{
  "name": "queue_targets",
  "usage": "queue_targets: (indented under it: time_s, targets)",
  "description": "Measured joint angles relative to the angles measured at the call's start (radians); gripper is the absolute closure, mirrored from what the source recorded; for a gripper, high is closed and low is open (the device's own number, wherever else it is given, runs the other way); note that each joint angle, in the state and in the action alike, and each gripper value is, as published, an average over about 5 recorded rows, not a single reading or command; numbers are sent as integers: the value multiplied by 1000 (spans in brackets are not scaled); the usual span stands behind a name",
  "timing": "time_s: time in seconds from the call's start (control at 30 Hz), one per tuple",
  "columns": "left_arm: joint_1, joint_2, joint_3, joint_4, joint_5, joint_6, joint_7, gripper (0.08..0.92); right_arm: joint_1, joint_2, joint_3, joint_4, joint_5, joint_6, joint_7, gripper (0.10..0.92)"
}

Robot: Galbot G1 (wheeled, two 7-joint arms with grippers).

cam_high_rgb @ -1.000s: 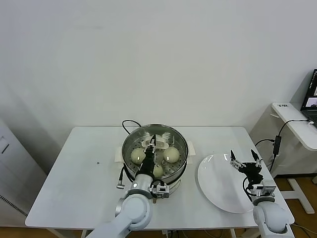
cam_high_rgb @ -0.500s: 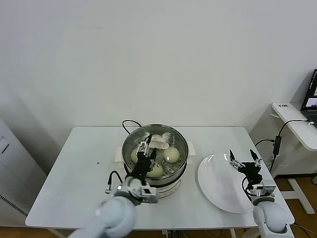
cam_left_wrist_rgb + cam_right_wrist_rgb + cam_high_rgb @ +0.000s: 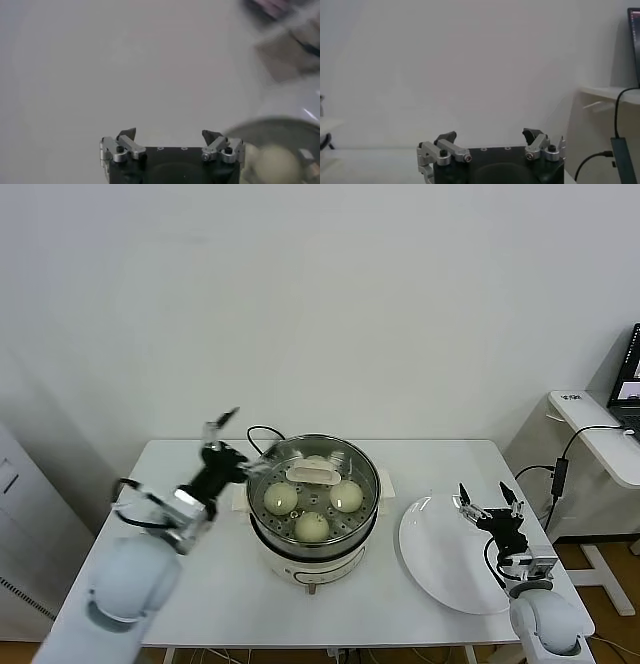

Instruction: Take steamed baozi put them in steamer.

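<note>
The steamer [image 3: 262,524] stands mid-table, a shiny steel pot on a white base. Three baozi lie on its tray: left [image 3: 280,498], right [image 3: 346,495] and front [image 3: 312,526]. A fourth [image 3: 318,461] shows partly behind a white handle [image 3: 310,474] that sits over the pot, seemingly on a glass lid. My left gripper [image 3: 222,426] is open and empty, raised to the left of the steamer. Its wrist view shows the open gripper [image 3: 170,135], the pot rim [image 3: 260,127] and one baozi [image 3: 275,162]. My right gripper [image 3: 490,504] [image 3: 490,136] is open and empty above the plate.
A flat white plate [image 3: 440,569] lies right of the steamer. A black cord [image 3: 262,431] runs behind the pot. A white side table [image 3: 600,429] with cables stands at the far right, and a white cabinet [image 3: 20,524] at the far left.
My left gripper has pulled out from over the pot and swung up and to the left, open. The white handle stays on the steamer. The right gripper has barely moved.
</note>
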Motion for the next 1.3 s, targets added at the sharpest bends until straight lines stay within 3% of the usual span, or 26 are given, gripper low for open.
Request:
queue_targets:
  time_s: [0.43, 0.73, 1.3]
  targets:
    - [143, 2, -225, 211, -257, -78, -84, 177, -40, -11, 8, 36, 20, -40, -10, 203]
    - [186, -8, -259, 315, -275, -113, -88, 177, -61, -9, 2, 50, 27, -68, 2, 203]
    - [215, -25, -278, 361, -308, -113, -87, 177, -67, 9, 1, 49, 14, -94, 20, 203]
